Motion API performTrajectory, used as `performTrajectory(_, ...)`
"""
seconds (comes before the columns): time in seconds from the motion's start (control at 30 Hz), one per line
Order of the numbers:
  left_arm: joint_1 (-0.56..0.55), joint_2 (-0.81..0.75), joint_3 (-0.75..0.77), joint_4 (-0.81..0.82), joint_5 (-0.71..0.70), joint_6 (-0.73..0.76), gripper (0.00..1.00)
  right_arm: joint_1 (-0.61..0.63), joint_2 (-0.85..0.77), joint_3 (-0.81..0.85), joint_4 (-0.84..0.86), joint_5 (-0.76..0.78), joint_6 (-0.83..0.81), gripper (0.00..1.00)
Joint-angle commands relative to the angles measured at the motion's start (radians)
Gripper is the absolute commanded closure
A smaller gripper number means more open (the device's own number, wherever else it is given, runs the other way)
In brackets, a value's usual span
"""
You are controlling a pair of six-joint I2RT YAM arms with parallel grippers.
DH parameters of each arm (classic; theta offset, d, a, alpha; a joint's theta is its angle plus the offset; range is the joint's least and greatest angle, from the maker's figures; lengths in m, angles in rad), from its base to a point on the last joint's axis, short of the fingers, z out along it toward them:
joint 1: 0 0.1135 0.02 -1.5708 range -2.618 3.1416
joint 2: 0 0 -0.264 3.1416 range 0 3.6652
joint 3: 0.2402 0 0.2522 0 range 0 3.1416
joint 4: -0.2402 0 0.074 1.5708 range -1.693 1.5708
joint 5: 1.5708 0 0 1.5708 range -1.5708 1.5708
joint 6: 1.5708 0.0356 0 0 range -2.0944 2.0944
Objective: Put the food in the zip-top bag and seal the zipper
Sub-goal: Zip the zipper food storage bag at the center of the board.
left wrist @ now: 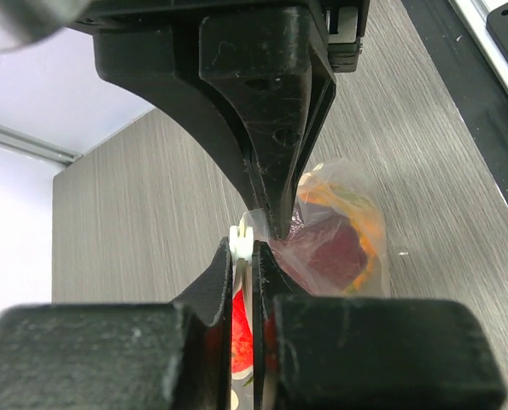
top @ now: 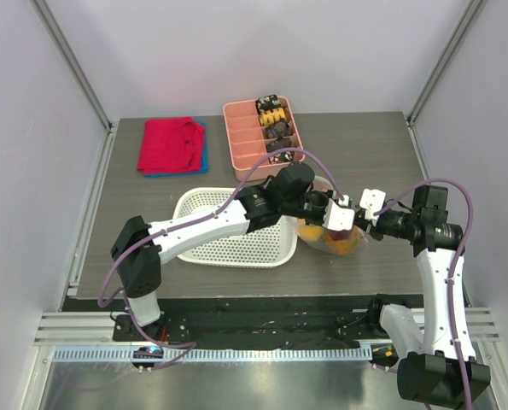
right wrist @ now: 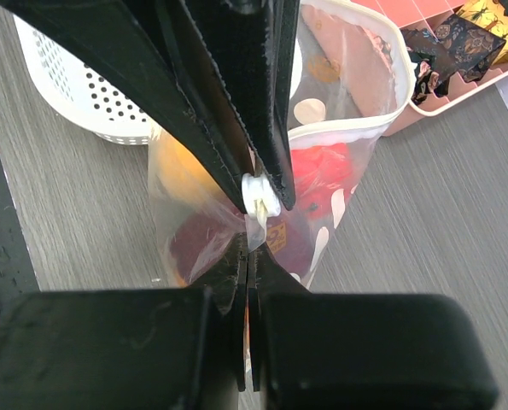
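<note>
The zip-top bag [top: 332,242] stands right of the basket with the food inside. In the left wrist view I see the dark red apple [left wrist: 335,252], the orange-yellow pineapple [left wrist: 369,231] and the bright red apple [left wrist: 241,333] through the plastic. The right wrist view shows the orange peach [right wrist: 181,162] and the bright red apple [right wrist: 322,171]. My left gripper [left wrist: 243,256] is shut on the zipper at its white slider [left wrist: 242,243]. My right gripper [right wrist: 248,248] is shut on the bag's top edge, just beside the slider [right wrist: 259,196]. The two grippers meet tip to tip above the bag [top: 349,218].
A white perforated basket [top: 236,226] lies left of the bag, under the left arm. A pink divided tray [top: 262,128] with dark snack pieces stands behind it. A red cloth on a blue one [top: 170,143] lies at the back left.
</note>
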Motion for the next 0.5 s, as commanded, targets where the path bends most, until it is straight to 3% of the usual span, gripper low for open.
performTrajectory(0.0, 0.017, -0.004, 0.001, -0.008, -0.020, 0.013, 1.00, 0.004, -0.025, 0.006, -0.025, -0.015, -0.052, 0.99)
performTrajectory(0.47, 0.059, -0.007, 0.000, -0.041, 0.015, 0.028, 1.00, 0.003, -0.017, 0.019, -0.069, 0.004, -0.085, 0.99)
